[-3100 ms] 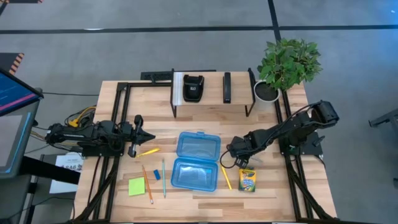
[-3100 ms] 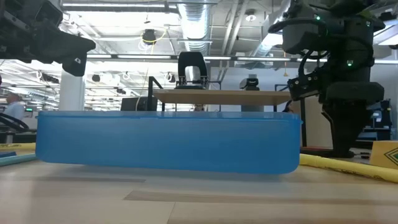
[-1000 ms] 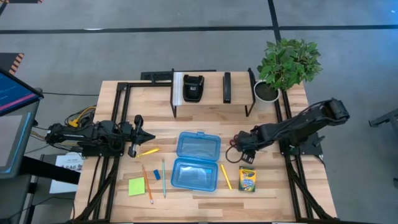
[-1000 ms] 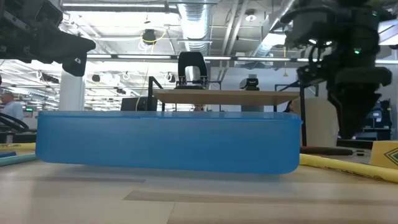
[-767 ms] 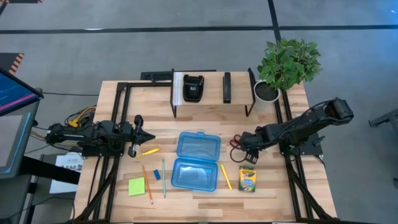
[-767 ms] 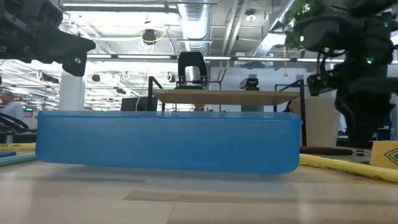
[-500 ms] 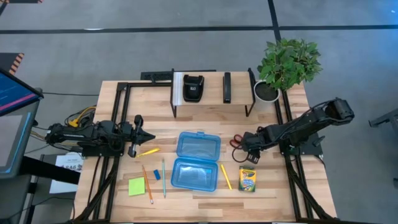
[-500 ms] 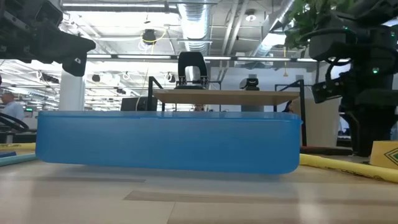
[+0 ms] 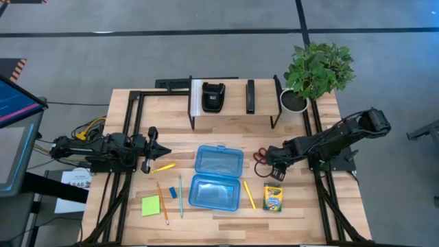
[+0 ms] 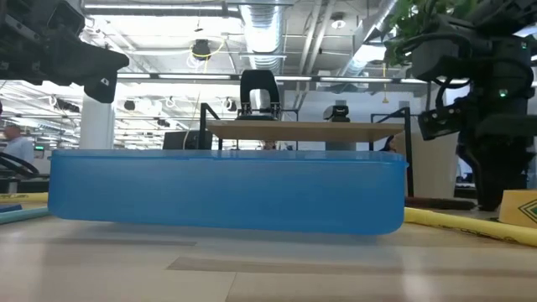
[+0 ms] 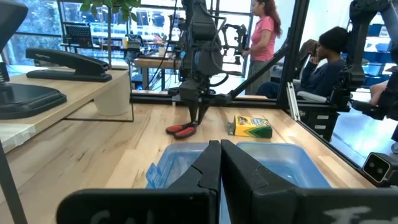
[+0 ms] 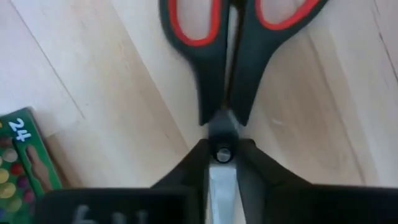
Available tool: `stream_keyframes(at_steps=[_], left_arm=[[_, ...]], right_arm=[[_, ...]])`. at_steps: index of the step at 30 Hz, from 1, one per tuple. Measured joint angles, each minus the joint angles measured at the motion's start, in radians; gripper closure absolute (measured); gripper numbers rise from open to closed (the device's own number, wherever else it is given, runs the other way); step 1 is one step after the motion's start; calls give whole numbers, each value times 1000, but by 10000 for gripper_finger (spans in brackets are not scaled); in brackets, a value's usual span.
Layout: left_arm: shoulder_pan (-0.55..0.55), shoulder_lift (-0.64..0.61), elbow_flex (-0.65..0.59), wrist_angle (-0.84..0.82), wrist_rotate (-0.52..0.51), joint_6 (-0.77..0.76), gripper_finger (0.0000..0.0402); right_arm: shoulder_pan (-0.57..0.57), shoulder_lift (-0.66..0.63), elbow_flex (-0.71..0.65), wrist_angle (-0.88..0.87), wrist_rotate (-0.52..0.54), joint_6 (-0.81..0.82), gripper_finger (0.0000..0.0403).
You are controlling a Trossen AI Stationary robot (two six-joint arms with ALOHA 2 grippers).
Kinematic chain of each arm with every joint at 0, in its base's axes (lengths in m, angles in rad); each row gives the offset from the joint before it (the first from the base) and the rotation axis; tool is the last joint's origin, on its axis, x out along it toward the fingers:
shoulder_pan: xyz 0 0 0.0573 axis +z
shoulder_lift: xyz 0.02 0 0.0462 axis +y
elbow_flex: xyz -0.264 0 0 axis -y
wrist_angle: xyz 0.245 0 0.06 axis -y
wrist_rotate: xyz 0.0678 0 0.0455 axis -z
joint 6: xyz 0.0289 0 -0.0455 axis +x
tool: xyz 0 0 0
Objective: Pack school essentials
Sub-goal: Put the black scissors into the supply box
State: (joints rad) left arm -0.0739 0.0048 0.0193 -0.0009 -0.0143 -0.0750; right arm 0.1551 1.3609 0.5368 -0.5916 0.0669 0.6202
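While my right fingers clamp the scissors at the pivot, nothing is packed yet.

Right fingers [image 12: 186, 168]: pressed against both sides of the red-handled scissors [image 12: 227, 68], right where the screw joins the blades.
Right gripper [image 9: 274, 167]: low over the table, between the blue case [image 9: 217, 177] and the table's right edge, just above the crayon box [image 9: 273, 197].
Scissors, where: flat on the wood, to the right of the case lid, handles at [image 9: 260, 155].
Scissors, heading: long axis runs roughly left-right across the table; handles point away from my wrist toward the blue case, blades run back under my fingers.
Left gripper [image 9: 159, 150]: fingers together on nothing, parked at the left side, waiting.
Done: case lies open, both halves bare as far as I can see.
Left: scissors, yellow pencil [image 9: 249, 195] beside the case, crayon box, second yellow pencil [image 9: 164, 167], orange pencil [image 9: 162, 203], teal pencil [image 9: 180, 196], blue eraser [image 9: 173, 192], green pad [image 9: 151, 206].
Stage: I judge this the very first item, gripped but not lifted.
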Motion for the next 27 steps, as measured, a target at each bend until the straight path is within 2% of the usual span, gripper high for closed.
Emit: stream_keyframes(at_steps=[5,19,27], left_arm=[[0,0,0,0,0,0,401],[0,0,0,0,0,0,401],[0,0,0,0,0,0,401]], right_arm=[[0,-7,1,0,-9,4,386],[0,-5,114,-100,-9,-1,387],[39,-6,199,-136,-6,-4,387]])
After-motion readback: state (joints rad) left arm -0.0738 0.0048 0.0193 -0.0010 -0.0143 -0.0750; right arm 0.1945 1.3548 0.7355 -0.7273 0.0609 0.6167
